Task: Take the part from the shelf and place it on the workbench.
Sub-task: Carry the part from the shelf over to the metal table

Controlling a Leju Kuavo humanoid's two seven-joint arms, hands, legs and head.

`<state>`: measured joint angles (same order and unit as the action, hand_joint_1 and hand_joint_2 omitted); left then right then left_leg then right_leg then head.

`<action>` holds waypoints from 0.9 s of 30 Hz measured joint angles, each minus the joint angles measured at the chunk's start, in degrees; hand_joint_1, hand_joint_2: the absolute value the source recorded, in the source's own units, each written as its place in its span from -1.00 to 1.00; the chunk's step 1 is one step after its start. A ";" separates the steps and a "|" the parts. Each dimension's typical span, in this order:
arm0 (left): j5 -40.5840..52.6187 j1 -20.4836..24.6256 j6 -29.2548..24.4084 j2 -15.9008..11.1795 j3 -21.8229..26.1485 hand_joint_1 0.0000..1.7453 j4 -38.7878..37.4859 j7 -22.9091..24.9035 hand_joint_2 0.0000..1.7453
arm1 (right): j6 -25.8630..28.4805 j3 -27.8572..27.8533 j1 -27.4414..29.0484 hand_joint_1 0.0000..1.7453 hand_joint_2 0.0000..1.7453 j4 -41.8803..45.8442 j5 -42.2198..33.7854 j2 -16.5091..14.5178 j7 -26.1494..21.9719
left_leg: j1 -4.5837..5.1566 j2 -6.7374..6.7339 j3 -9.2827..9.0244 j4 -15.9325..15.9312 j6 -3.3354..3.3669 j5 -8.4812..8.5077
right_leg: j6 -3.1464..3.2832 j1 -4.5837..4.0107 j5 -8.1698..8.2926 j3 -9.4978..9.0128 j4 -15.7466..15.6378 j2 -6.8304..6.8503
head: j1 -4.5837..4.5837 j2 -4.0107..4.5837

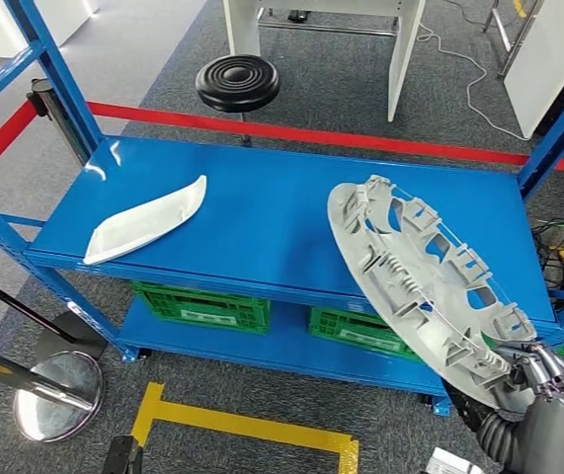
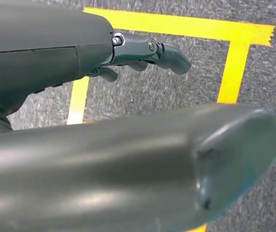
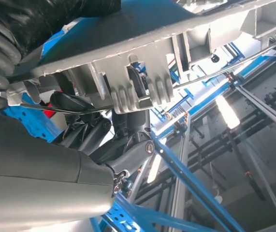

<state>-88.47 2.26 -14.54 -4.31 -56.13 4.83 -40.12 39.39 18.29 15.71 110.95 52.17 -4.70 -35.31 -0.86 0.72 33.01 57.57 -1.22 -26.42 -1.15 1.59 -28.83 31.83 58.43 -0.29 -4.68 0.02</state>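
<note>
1. Currently, the right robot hand [image 1: 554, 380] is sitting at the 4 o'clock corner of the head view, its fingers closing on the lower rim of the grey disc part [image 1: 420, 272]; in the right wrist view the dark fingers [image 3: 129, 154] are pressing up against the part's ribbed underside [image 3: 143, 87].
2. Grey disc part: a large round moulding with cut-outs and ribs, tilting steeply, its upper edge leaning over the right end of the shelf deck [image 1: 264, 212] and its lower edge hanging past the deck's front, held at the robot hand. Whether the upper edge is touching the deck cannot be told.
3. Left robot hand [image 2: 143, 53]: hanging over grey carpet and yellow floor tape [image 2: 235, 72] in the left wrist view, fingers lying nearly straight and holding nothing.
4. White curved part [image 1: 144, 222]: lying flat on the left end of the deck, at 9 o'clock from the disc and well apart from it.
5. Blue shelf: green crates [image 1: 203, 306] are sitting on its lower level.
6. Black round stool [image 1: 237, 84]: standing behind the shelf at 12 o'clock, beyond a red barrier belt [image 1: 323, 133].
</note>
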 joint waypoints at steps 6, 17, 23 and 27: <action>-0.50 0.01 -0.45 -0.02 -0.36 -1.00 0.00 -0.01 -1.00 | 0.00 0.00 0.12 1.00 1.00 -0.01 -0.02 0.00 -0.01 | 0.18 0.00 0.09 0.25 0.24 -0.13 | -0.47 0.14 0.16 -0.06 -0.24 -0.02 | -0.03 0.00; -0.86 0.00 -0.85 0.02 -0.44 -1.00 0.00 -0.01 -1.00 | 0.00 -0.01 0.33 1.00 1.00 -0.01 -0.02 0.00 0.01 | 0.04 0.00 0.08 0.26 0.28 -0.07 | -0.63 0.01 0.18 -0.01 -0.20 -0.02 | -0.05 0.00; -1.31 0.00 -1.62 0.04 -0.55 -1.00 0.00 0.10 -1.00 | 0.00 0.00 0.38 1.00 1.00 -0.01 -0.02 0.00 0.01 | 0.00 0.00 0.08 0.26 0.28 -0.07 | -0.62 -0.04 0.16 -0.01 -0.19 -0.02 | -0.04 0.00; -1.49 0.01 -3.07 0.04 -0.57 -1.00 0.00 0.91 -1.00 | 0.00 -0.01 0.42 1.00 1.00 -0.01 0.03 0.00 0.01 | 0.00 0.00 0.09 0.26 0.28 -0.07 | -0.62 -0.04 0.16 -0.01 -0.19 -0.02 | -0.04 0.00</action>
<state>-89.96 2.28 -17.61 -4.26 -56.70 4.83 -39.21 39.39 18.29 16.13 110.95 52.19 -4.70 -35.30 -0.86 0.72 33.10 57.83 -0.94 -26.49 -1.77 1.55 -28.67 31.82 58.24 -0.31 -4.72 0.02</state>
